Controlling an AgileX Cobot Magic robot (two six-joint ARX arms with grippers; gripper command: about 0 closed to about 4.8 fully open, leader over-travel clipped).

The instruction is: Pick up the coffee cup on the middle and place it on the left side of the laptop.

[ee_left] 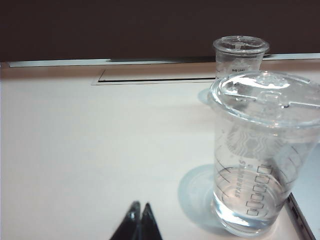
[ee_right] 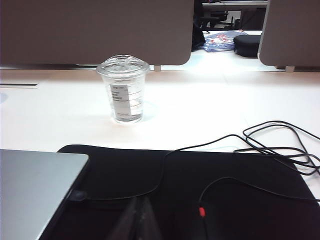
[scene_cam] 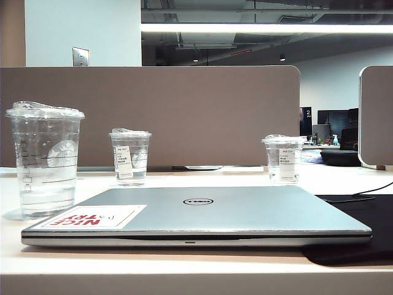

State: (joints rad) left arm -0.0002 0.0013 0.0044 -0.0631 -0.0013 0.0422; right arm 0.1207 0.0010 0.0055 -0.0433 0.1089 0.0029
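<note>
A: Exterior view, what's leftmost?
B: The coffee cup (scene_cam: 44, 161), upright on the tabletop (scene_cam: 184, 270), just left of the closed laptop (scene_cam: 202, 215).
A: And the grippers?
B: Left gripper (ee_left: 140, 212) near-left of the cup, jaws together; right gripper (ee_right: 139, 210) over a black mat (ee_right: 210, 190), jaws together.

Coffee cup (scene_cam: 45, 161): tallest clear plastic cup, faint white round logo, printed lines + checkbox column, crinkled clear lid on. Upright on white table, some clear liquid at bottom. Stands at left of laptop (scene_cam: 202, 215) in ext. view, just beside its front-left corner, apparently not touching. Seen close in left wrist view (ee_left: 260, 155), laptop edge (ee_left: 301, 217) right next to base.

Laptop: slim silver-grey Dell, lid shut, flat on table, round logo mid-lid, red/white "NICE TRY" sticker near left corner, upside down to ext. cam. Corner also in right wrist view (ee_right: 35, 185), partly on black mat.
</note>
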